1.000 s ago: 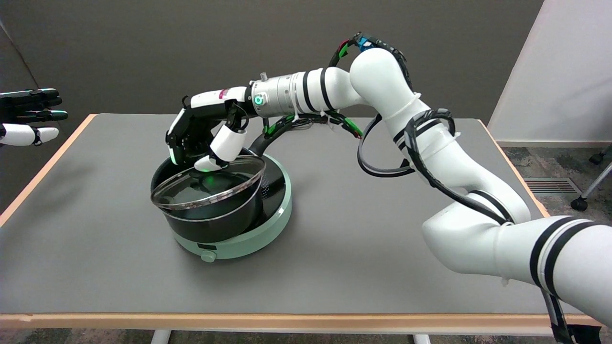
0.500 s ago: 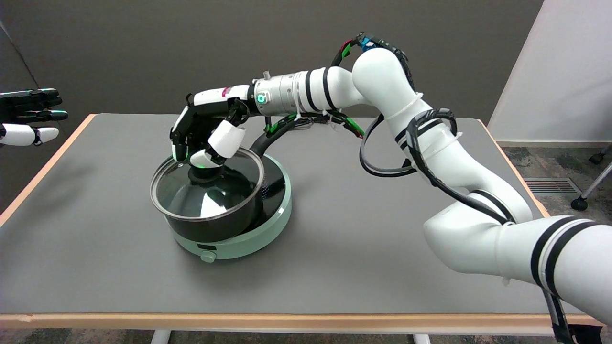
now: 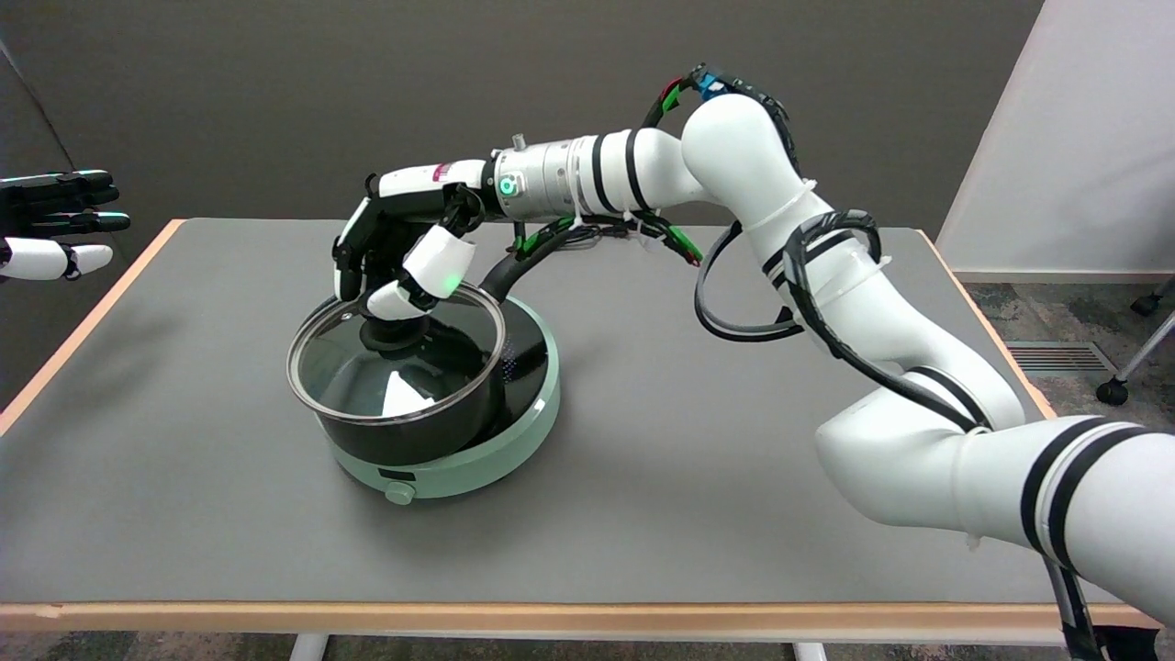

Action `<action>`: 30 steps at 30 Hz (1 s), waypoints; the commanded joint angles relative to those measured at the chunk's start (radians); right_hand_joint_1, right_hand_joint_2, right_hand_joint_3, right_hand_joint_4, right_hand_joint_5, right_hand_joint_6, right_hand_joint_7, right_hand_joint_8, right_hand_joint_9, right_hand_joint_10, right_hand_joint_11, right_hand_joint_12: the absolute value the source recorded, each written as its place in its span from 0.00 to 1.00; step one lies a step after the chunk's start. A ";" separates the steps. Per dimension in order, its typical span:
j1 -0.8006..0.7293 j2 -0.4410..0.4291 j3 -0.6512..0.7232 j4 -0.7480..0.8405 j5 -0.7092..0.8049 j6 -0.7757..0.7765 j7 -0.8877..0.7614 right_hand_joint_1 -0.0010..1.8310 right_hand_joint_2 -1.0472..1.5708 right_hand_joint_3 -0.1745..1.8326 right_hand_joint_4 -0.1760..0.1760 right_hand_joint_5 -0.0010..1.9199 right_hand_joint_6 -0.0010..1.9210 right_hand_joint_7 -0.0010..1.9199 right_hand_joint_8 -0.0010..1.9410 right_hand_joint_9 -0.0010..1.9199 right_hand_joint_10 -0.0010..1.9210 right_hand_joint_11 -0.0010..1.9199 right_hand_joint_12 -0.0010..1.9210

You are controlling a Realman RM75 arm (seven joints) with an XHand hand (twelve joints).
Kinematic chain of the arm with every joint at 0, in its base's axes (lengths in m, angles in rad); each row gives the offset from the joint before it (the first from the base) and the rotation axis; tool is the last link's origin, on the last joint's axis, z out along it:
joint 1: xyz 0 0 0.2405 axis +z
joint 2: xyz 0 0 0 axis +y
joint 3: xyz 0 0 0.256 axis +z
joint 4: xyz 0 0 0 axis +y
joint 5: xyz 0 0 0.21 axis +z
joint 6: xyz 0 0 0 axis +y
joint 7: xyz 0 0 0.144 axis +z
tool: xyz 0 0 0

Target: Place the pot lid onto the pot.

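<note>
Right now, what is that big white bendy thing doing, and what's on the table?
That is a robot's arm, seen from a camera above the table's near side. At its end is a robot hand, the right one, with black and white fingers. On the grey table sits a green cooker base with a black pot on it. A glass pot lid lies flat on the pot. The fingers are right at the lid's black knob; I can't tell whether they touch or grip it. At the far left, another robot hand waits in the air.
</note>
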 commanded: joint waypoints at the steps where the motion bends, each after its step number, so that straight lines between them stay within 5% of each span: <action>1: -0.008 0.007 0.022 0.006 0.014 0.025 -0.045 0.50 0.63 0.52 0.65 0.38 0.32 0.46 0.20 0.39 0.41 0.19 0.42; 12: -0.033 0.027 0.027 0.084 0.004 0.084 -0.047 0.54 0.61 0.59 0.46 0.34 0.21 0.39 0.15 0.32 0.32 0.09 0.27; 30: -0.114 0.016 0.015 0.307 -0.189 0.127 0.090 0.48 0.59 0.60 0.43 0.29 0.15 0.33 0.14 0.26 0.27 0.04 0.27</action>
